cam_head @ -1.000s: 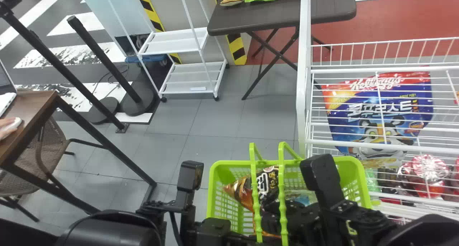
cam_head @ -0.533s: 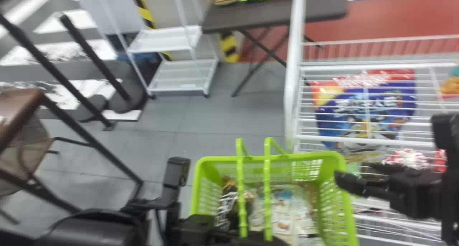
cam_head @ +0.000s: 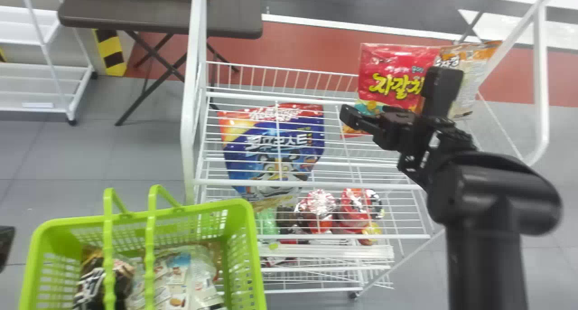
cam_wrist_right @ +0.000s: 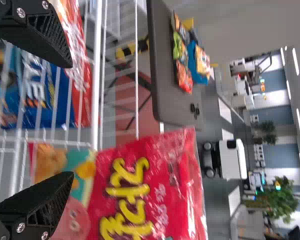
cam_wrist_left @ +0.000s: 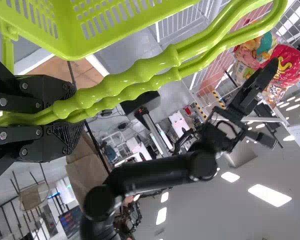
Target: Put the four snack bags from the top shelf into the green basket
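Gripper of the right arm (cam_wrist_right: 69, 119) is released, with its two fingers apart and nothing grasped between them. It is near the red snack bag (cam_head: 393, 70), which stands upright on the top shelf (cam_head: 271, 182) of white wire. Just beside that one, partly behind the arm, is the orange and cream snack bag (cam_head: 474, 75). Both have their printed faces turned to me, and I think this is helpful, because I can choose the edge to grasp. Lower finger overlaps the red bag in the right wrist view, but whether it touches, I cannot tell. With my left gripper (cam_wrist_left: 72, 112) I have both handles (cam_wrist_left: 150, 67) clenched together, so the green basket (cam_head: 246, 237) should be steady beside the rack, on its left side. Inside lie a dark snack bag (cam_head: 97, 285) and pale packaging (cam_head: 178, 278), so I judge that the job is around half done. The handles pass over the basket's mouth, and a wide bag could catch on them; I would lower it through the freer right part. About the pose: the right arm rises from the bottom edge, bends above the shelf, and its gripper points to the left, across the front of the red bag.
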`<state>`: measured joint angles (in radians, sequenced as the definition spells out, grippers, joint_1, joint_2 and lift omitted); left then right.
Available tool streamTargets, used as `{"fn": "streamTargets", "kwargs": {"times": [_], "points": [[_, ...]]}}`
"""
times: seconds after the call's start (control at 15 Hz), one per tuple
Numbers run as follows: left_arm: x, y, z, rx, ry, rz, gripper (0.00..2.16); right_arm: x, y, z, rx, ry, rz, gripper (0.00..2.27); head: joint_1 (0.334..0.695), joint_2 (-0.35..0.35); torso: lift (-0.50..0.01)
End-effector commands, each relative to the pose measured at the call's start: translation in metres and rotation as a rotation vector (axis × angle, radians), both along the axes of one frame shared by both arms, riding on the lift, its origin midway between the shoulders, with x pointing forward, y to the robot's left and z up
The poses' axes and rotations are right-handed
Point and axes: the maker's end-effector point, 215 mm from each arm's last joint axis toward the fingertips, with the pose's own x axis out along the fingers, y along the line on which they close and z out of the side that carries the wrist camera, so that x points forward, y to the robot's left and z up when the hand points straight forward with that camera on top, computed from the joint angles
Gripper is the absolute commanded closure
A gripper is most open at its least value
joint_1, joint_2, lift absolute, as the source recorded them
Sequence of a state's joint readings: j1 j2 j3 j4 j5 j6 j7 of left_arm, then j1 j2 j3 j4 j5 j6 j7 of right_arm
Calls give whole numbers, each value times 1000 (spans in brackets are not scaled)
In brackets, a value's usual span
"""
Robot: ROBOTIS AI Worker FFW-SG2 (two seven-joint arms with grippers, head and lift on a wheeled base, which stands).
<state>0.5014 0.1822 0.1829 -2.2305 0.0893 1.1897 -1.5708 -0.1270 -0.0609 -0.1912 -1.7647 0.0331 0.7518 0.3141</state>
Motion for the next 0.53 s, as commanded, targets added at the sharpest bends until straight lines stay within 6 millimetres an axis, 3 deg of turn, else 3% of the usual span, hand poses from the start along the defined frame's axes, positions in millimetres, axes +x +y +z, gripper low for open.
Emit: {"fn": "streamTargets", "kwargs": {"times": [0.0, 0.13, 0.2, 0.27, 0.33, 0.4, 0.47], "points": [[-1, 2, 1, -6, 3, -3, 2145, 25, -29, -9, -73, 13, -64, 76, 695, -255, 0], [-1, 2, 1, -7, 4, -1, 2145, 39, -40, -21, -123, 52, -87, 134, 695, -286, 0], [0, 2, 1, -8, 3, -3, 2148, 42, -40, -27, -149, 76, -87, 407, 695, -291, 0], [0, 2, 1, -8, 3, -3, 2145, 42, -40, -29, -158, 86, -86, 836, 695, -294, 0], [0, 3, 0, -8, 5, -1, 2148, 38, -38, -35, -150, 93, -86, 1696, 695, -294, 0], [0, 4, -1, -7, 5, 0, 2148, 35, -33, -36, -142, 87, -102, 2253, 695, -294, 0], [1, 4, 0, -7, 3, 1, 2145, 32, -35, -36, -149, 83, -116, 2260, 695, -294, 0]]}}
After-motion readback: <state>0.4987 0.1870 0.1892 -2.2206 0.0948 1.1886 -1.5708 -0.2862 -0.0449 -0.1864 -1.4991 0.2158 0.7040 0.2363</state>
